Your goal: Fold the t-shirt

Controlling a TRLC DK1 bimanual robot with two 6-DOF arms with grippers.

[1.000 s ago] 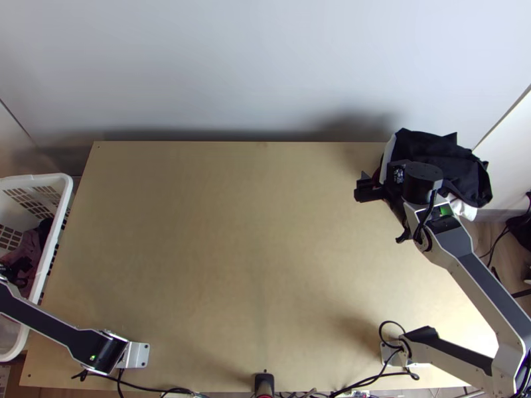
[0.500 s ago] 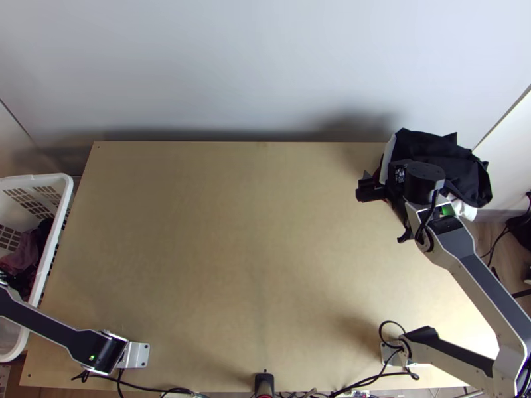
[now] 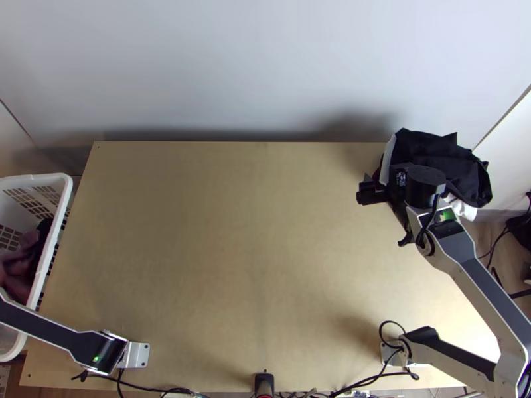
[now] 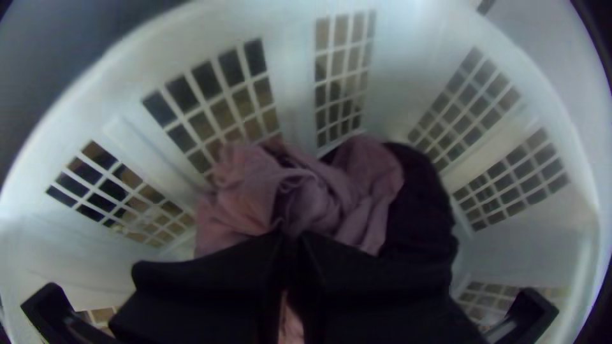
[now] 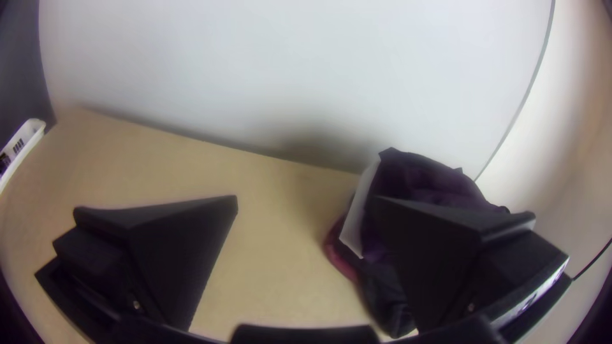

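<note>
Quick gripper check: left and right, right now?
Left gripper: closed or nearly so, at the basket; whether it pinches pink cloth cannot be told.
Right gripper: open, holding nothing.

Dusty pink and mauve cloth (image 4: 245,197) lies beside a blackish-purple cloth (image 4: 421,204) inside a white basket (image 3: 61,205) patterned with grids of openings, at 9 o'clock of a plain, light tan wooden table (image 3: 232,232). At 2 o'clock, a black heap of cloth (image 3: 425,142) shows white and dark red at its edge. White and dark grey mark the right arm (image 3: 488,282) at 4 o'clock and the left arm (image 3: 46,325) at 8, each with a spot of green, before a pale blue-grey wall (image 3: 232,66).
</note>
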